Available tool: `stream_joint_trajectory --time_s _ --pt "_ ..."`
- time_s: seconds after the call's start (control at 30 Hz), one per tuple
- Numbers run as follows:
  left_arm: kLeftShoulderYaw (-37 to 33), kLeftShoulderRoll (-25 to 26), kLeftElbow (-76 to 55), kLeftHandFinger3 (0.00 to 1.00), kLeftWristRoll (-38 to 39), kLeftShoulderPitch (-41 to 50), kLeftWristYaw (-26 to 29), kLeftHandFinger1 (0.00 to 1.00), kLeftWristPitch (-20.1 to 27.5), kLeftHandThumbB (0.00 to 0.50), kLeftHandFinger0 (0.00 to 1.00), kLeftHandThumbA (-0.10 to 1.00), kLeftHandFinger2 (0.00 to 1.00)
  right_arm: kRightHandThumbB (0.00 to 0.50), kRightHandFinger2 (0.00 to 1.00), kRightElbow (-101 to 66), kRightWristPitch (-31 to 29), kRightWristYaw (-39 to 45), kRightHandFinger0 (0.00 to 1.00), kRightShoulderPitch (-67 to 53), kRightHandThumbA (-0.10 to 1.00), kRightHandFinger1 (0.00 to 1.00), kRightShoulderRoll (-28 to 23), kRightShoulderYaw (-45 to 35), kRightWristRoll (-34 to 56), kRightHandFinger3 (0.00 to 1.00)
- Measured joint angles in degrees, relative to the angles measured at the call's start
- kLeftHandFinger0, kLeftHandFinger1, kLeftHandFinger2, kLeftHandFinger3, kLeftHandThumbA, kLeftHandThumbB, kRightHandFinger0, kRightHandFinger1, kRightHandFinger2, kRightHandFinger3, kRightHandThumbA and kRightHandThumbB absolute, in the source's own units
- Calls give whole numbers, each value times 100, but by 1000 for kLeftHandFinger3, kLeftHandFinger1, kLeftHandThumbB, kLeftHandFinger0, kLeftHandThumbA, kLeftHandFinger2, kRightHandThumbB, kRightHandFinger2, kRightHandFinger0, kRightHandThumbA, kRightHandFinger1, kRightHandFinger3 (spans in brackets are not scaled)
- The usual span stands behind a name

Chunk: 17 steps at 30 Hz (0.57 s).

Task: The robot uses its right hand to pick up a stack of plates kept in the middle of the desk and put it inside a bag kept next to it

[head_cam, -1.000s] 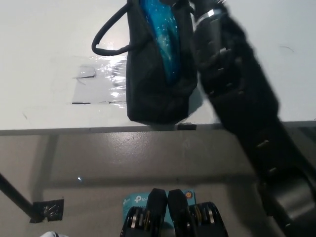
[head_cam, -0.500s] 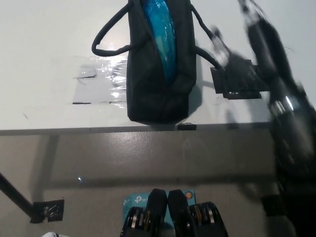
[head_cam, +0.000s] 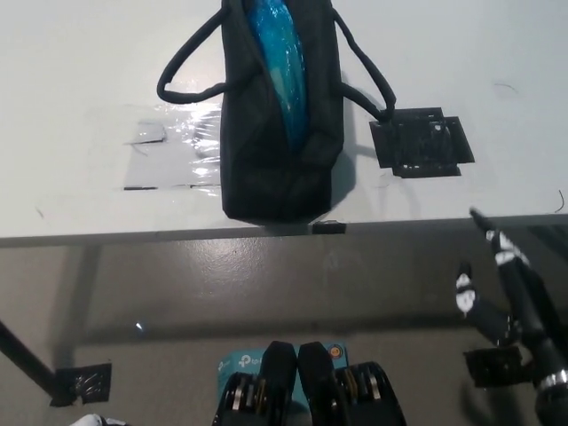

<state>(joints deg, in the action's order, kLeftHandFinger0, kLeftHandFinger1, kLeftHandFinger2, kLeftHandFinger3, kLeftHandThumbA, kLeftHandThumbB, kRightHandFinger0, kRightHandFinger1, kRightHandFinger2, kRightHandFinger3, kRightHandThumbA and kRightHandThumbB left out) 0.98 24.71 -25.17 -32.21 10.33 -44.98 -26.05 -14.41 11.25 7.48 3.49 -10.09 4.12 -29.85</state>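
I see the blue plates [head_cam: 277, 62] inside the bag [head_cam: 280, 133], up-left of my right hand [head_cam: 506, 284], fingers spread, empty.

Showing one black bag [head_cam: 277, 151] sitting on one white tabletop [head_cam: 80, 80], with two loop handles [head_cam: 188, 64], one to each side. Holding one blue stack of plates [head_cam: 280, 62] inside its open top; separate plates not countable. Lying on the tabletop: one black tape square [head_cam: 422, 144] just beside the bag, one patch of clear shiny tape [head_cam: 173, 149] on the other side. Sitting on the floor below: two black tape patches, one at lower left [head_cam: 82, 382], one at lower right [head_cam: 493, 366]. Appearing at lower right, off the tabletop: one black robot hand [head_cam: 506, 288], fingers spread apart. Peeking in at the bottom left edge: one white robot hand [head_cam: 89, 421], barely showing.
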Motion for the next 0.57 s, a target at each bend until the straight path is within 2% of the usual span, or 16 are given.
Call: stream_joint_trajectory --time_s 0.1,0.23,0.37,0.43,0.57 --pt "0 -3 4 925 2 -3 0 745 0 0 778 297 846 182 1000 407 -282 -193 1000 -200 -98 1000 -5 0 -6 1000" --pt "0 -4 11 939 3 -1 0 752 1 0 796 300 858 173 1000 1151 -680 -480 1000 -444 -96 1000 -6 -2 -7 1000" --pt "1 -6 17 955 8 0 0 747 0 0 772 303 865 183 1000 1771 -1003 -765 966 -582 -100 1000 -7 -4 -15 1000" --pt "3 -6 19 954 12 0 0 742 1 0 748 292 870 188 1000 2110 -1209 -962 884 -640 -99 1000 -7 -5 -25 1000" --pt "9 -11 19 955 18 1 0 742 0 0 755 288 871 188 1000 2587 -1563 -1293 872 -647 -100 1000 -8 -13 -45 1000"
